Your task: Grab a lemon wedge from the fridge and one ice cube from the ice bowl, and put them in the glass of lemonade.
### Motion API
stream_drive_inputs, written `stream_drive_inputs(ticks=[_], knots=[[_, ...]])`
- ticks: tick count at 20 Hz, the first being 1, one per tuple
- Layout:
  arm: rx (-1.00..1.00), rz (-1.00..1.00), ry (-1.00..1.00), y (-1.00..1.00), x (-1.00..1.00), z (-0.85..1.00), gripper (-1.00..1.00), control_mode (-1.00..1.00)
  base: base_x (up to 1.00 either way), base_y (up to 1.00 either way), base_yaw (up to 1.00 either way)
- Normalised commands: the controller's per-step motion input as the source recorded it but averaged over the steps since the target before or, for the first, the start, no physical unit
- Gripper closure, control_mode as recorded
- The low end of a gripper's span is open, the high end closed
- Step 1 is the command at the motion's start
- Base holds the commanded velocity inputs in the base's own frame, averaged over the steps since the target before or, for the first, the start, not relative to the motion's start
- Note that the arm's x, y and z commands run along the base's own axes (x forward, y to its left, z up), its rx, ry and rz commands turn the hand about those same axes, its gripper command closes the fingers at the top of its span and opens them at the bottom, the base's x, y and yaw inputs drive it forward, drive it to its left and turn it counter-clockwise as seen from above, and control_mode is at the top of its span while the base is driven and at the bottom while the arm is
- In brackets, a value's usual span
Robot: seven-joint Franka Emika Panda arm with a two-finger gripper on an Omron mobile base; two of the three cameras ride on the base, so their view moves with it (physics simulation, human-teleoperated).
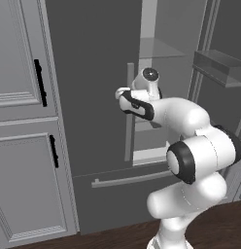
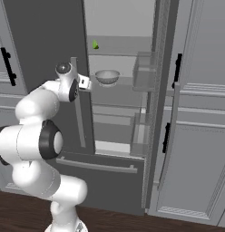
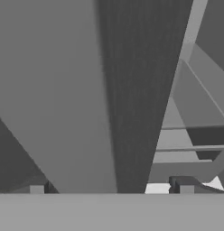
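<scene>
We are holding our gripper (image 3: 111, 188) released, fingers wide around the fridge (image 1: 93, 97) door's edge. Beyond it, the right base view is showing a bowl (image 2: 107, 76) inside and the lemon wedge (image 2: 95, 44) one shelf higher.

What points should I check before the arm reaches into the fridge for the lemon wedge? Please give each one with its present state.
1. Fridge door open: ok, the right door is swung wide and the pale interior shows.
2. Lemon wedge located: ok, it sits on an upper shelf, above the bowl.
3. Gripper free to grasp: ok, it is open and holds nothing.
4. Gripper aligned with the wedge: not ok, it is lower, at the bowl's level, beside the left door's edge.
5. Clear path past the left door handle: cannot tell, the hand is very near it.
</scene>
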Motion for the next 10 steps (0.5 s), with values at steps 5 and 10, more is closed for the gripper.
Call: stream_drive_inputs(ticks=[5, 10], knots=[[0.0, 0.06, -0.13, 0.0, 0.41, -0.31, -1.0, -1.0, 0.0, 0.0, 0.0], [0.0, 0.07, -0.13, 0.0, 0.31, -0.2, -1.0, -1.0, 0.0, 0.0, 0.0]])
